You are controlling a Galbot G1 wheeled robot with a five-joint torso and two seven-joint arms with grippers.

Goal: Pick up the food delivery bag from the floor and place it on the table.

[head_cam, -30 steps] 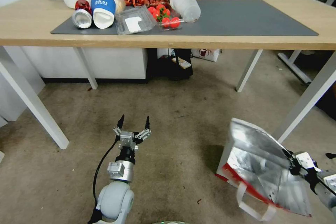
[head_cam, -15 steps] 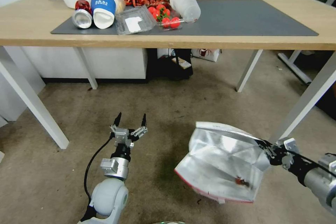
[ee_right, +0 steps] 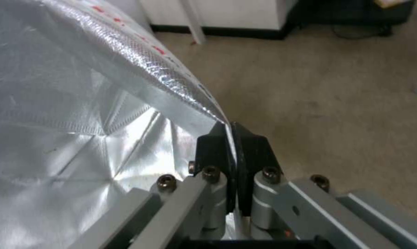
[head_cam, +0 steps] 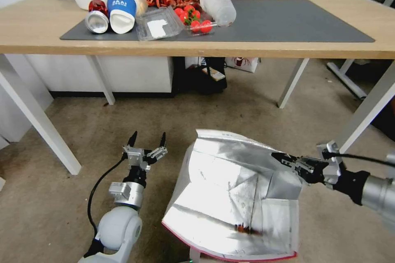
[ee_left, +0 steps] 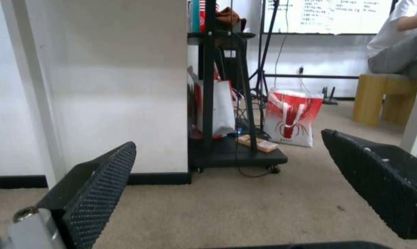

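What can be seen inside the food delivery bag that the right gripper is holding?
The food delivery bag, pinched at its rim by the right gripper, shows crinkled silver foil lining and one small reddish-brown scrap near the bottom. The folded walls hide the deeper corners.

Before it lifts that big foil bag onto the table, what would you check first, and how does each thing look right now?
1. Right tool pinched shut on the food delivery bag: ok, its rim sits clamped between the fingers.
2. Grip secure for lifting: cannot tell, only a thin edge is held.
3. Left tool out of the way: ok, open beside the bag, holding nothing.
4. Free landing spot on the table: ok, the right part of the grey mat is bare.
5. Bag contents stable: cannot tell.
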